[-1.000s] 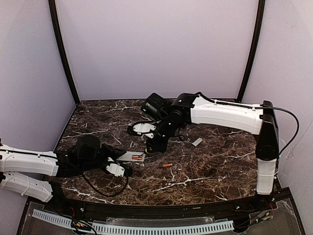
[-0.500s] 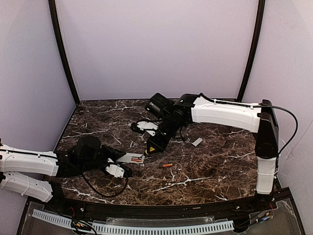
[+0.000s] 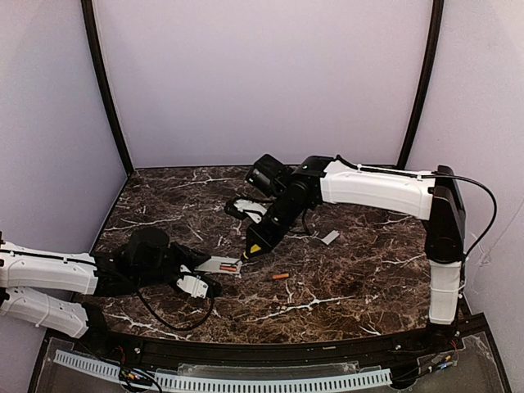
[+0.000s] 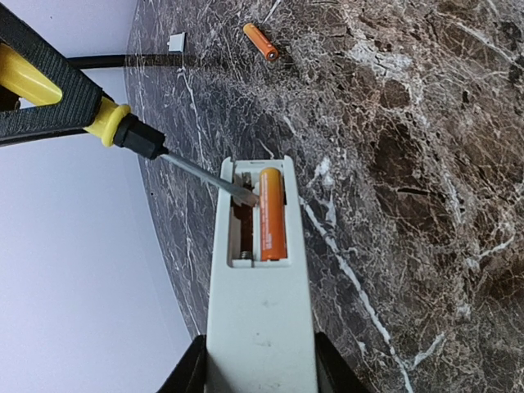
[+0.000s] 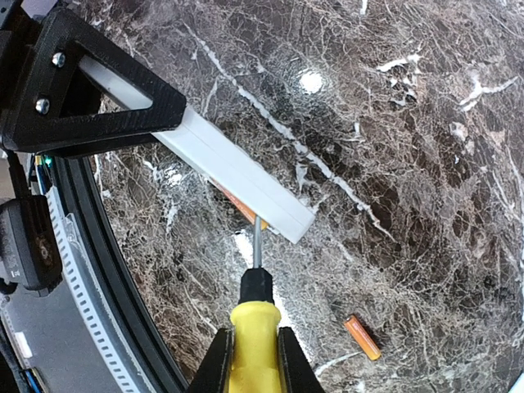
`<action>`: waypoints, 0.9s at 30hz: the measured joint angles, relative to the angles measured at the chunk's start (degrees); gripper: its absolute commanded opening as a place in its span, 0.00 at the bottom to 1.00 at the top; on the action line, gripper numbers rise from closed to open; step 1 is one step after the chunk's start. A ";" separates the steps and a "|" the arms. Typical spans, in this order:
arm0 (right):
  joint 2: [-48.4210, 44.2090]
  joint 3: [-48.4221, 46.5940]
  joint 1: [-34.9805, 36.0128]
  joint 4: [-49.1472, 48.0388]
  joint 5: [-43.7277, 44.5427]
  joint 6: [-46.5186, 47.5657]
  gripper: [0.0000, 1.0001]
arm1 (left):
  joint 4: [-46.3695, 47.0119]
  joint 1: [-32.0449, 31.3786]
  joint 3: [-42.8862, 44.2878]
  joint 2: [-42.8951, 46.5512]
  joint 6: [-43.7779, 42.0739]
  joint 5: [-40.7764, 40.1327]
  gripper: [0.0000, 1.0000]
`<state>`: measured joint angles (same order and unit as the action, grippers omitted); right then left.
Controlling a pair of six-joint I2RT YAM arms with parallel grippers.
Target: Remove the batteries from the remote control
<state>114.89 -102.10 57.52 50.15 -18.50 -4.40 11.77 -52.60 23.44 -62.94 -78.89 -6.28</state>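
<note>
Left fingers (image 4: 187, 378) are clamped on the remote control (image 4: 258, 319) at the near left of the counter (image 3: 352, 295), its open bay (image 4: 246, 221) facing up. One battery (image 4: 272, 214) sits in that bay. The screwdriver (image 5: 250, 340), right fingers (image 5: 214, 364) tight on its yellow handle, has its tip in the bay against that battery. Beyond, the second battery (image 3: 281, 277) lies loose on the counter. Farther still, there's a small grey cover (image 3: 330, 238).
</note>
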 measured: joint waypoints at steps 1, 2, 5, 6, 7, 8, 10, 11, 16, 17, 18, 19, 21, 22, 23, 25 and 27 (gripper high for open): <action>0.00 0.00 -0.04 -0.02 -0.13 -0.68 0.00 | 0.00 0.00 0.00 0.00 -0.02 -0.02 0.00; 0.02 0.00 -0.07 -0.02 -0.26 -1.46 0.00 | 0.00 0.00 0.00 0.00 0.00 -0.02 0.00; 0.22 0.00 -0.26 -0.04 -0.85 -4.26 0.00 | -0.04 0.00 0.00 -0.02 -0.02 -0.04 0.00; 0.33 0.00 -0.26 -0.11 -1.01 -5.03 0.00 | -0.20 0.00 0.00 -0.04 -0.02 -0.09 0.00; 0.44 0.00 -0.26 -0.17 -1.14 -5.95 0.00 | -0.35 0.00 0.00 -0.07 -0.02 -0.11 0.00; 0.57 0.02 -0.26 -0.26 -1.20 -6.86 0.00 | -0.50 0.00 0.00 -0.07 -0.02 -0.13 0.00; 0.87 0.02 -0.26 -0.46 -1.40 -8.44 0.00 | -0.81 0.00 0.00 -0.07 -0.02 -0.22 0.00; 1.01 0.02 -0.26 -0.50 -1.49 -9.09 0.00 | -0.98 0.00 0.00 -0.11 -0.02 -0.24 0.00; 2.36 -0.22 -0.26 -0.79 -2.40 -12.85 0.00 | -1.81 0.00 0.00 -0.79 -0.02 -0.37 0.00; 2.60 -0.22 -0.28 -0.87 -2.60 -13.64 0.00 | -1.95 0.00 0.00 -0.96 -0.02 -0.39 0.00; 2.82 -0.22 -0.33 -0.94 -2.82 -14.47 0.00 | -2.01 0.00 0.00 -1.09 -0.02 -0.39 0.00; 2.93 -0.22 -0.37 -0.98 -3.02 -15.21 0.00 | -2.05 0.00 0.00 -1.16 -0.04 -0.39 0.00; 2.97 -0.22 -0.66 -1.09 -3.39 -16.61 0.00 | -2.05 0.00 0.00 -1.20 -0.22 -0.44 0.00; 2.97 -0.22 -0.90 -1.09 -3.69 -17.42 0.00 | -2.03 0.00 0.00 -1.20 -0.24 -0.44 0.00; 2.97 -0.22 -1.09 -1.11 -4.15 -18.27 0.00 | -1.99 0.00 0.00 -1.20 -0.26 -0.44 0.00; 2.99 -0.22 -1.55 -1.11 -5.33 -19.67 0.00 | -1.75 0.00 0.00 -1.20 -0.37 -0.50 0.00; 2.99 -0.22 -1.95 -1.09 -6.45 -20.70 0.00 | -1.36 0.00 0.00 -1.20 -0.48 -0.70 0.00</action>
<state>117.89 -102.32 55.57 49.06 -24.95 -25.10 10.41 -52.60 23.44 -64.14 -79.37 -6.98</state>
